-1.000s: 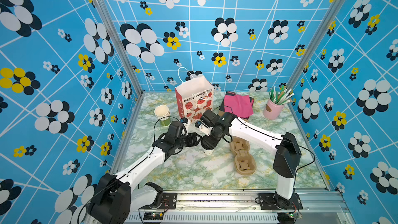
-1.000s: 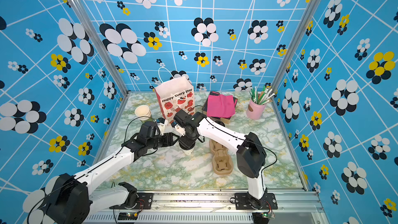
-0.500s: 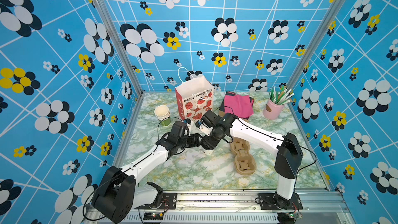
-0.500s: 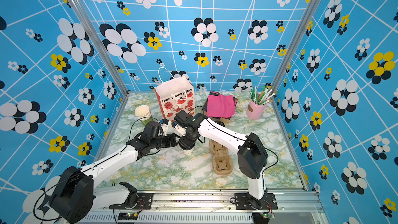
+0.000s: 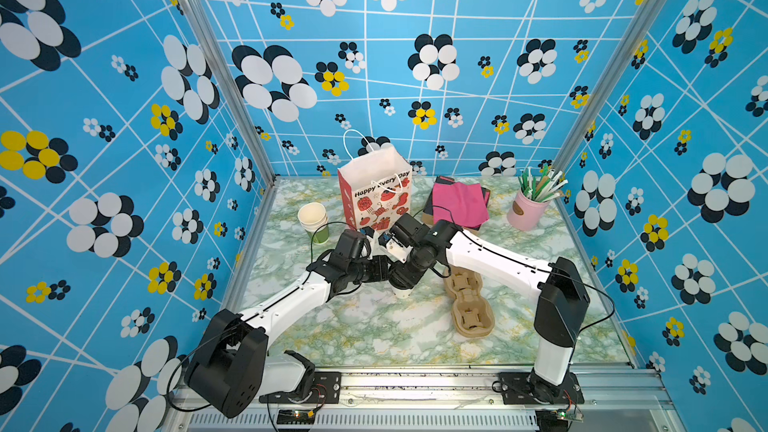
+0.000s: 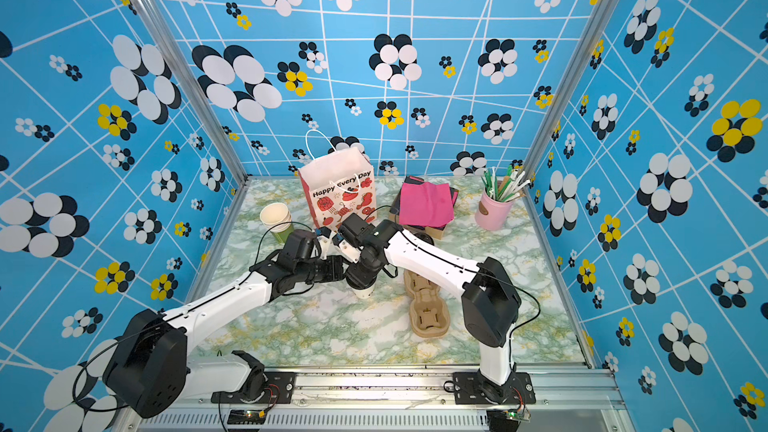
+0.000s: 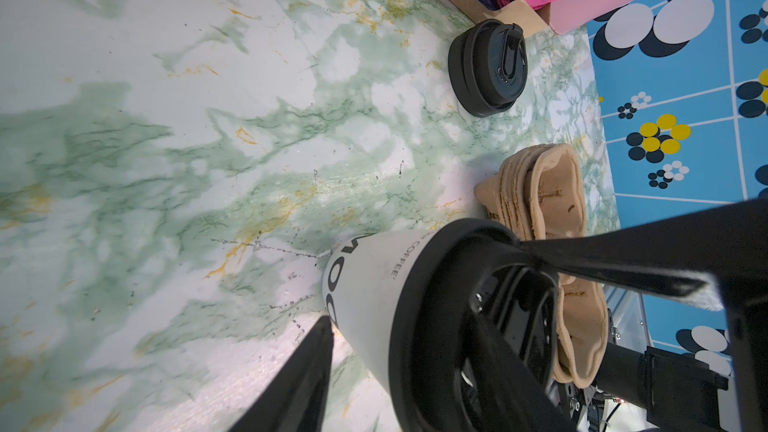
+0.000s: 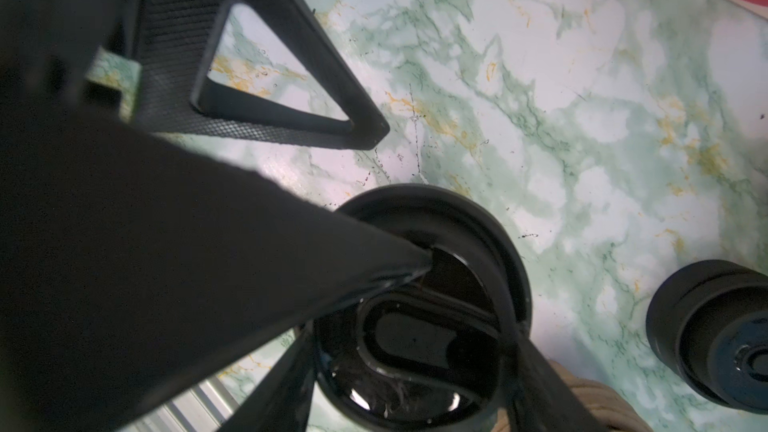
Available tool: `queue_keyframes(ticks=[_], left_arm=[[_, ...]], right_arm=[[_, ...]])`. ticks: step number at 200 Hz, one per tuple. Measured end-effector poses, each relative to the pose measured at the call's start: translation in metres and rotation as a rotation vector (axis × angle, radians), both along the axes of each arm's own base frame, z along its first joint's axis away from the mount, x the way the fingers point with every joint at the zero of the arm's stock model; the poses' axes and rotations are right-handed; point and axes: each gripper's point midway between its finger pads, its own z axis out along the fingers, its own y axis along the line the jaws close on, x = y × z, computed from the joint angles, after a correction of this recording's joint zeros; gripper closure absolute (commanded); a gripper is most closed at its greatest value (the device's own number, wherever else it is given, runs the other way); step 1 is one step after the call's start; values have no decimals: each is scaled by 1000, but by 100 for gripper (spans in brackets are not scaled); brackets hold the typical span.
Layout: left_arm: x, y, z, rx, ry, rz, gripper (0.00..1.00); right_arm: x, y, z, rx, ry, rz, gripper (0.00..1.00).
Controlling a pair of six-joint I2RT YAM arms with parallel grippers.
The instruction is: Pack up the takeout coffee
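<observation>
Left gripper: fingers astride takeout coffee; grip cannot be told.
Right gripper: fingertips on its lid (from above); hold unclear.
Loose black lids: near, clear of both grippers.

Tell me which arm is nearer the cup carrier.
Right. The right arm crosses over the far end of the carrier; the left arm lies beyond the coffee, apart from the carrier.

Cup stack, pulp carriers, pink napkins, straw tin, loose lid.
</observation>
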Motion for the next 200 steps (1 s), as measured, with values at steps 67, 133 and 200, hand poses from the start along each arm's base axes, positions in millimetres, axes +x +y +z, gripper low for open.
queue_keyframes(ticks=[67,133,200], left_arm=[[0,-4,1,15,-14,-20,54],[-1,-7,4,94,-65,-41,55],[-5,-3,7,129,-87,-37,56]], right_arm=[[0,1,4,27,-17,0,37],[1,2,6,39,-21,-15,32],[3,3,8,59,-25,-46,29]])
